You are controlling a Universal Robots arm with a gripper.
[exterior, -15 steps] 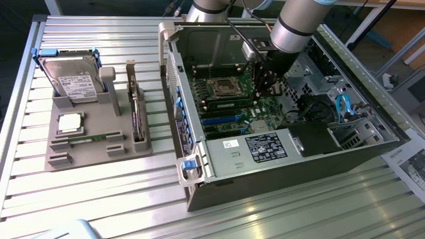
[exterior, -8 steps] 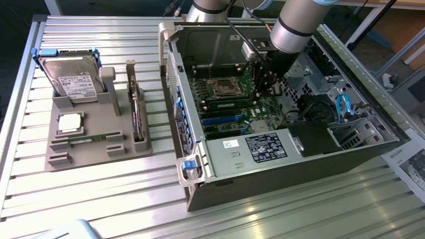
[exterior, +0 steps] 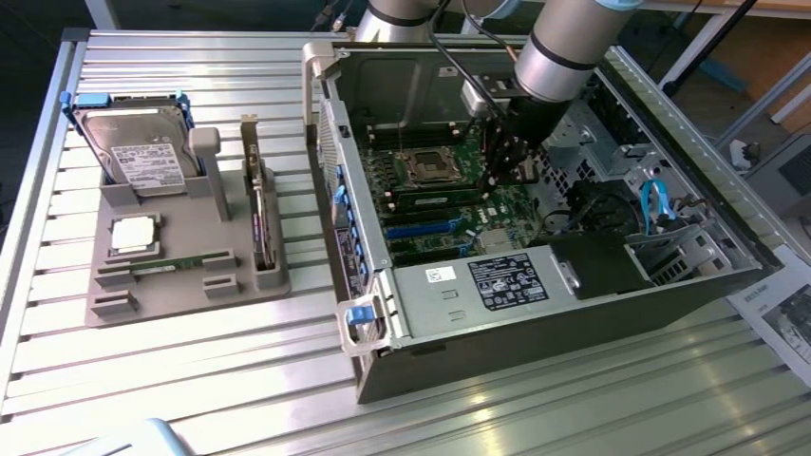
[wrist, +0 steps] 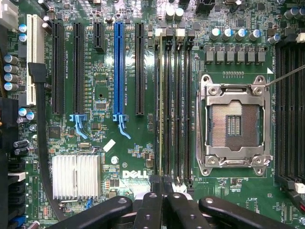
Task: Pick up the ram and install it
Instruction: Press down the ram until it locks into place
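The gripper (wrist: 162, 186) is reaching down into the open computer case (exterior: 507, 347), its fingers clenched together and meeting right at the near end of the ram (wrist: 161, 105). The ram is standing on edge along the DIMM slot farthest from the CPU socket (wrist: 234, 125), running straight out ahead of the fingertips. Whether they are pinching it or only pressing on it, I cannot tell. It is looking light, stiff, thin and fragile, so it is best held by its bare top edge, clear of chips and contacts.
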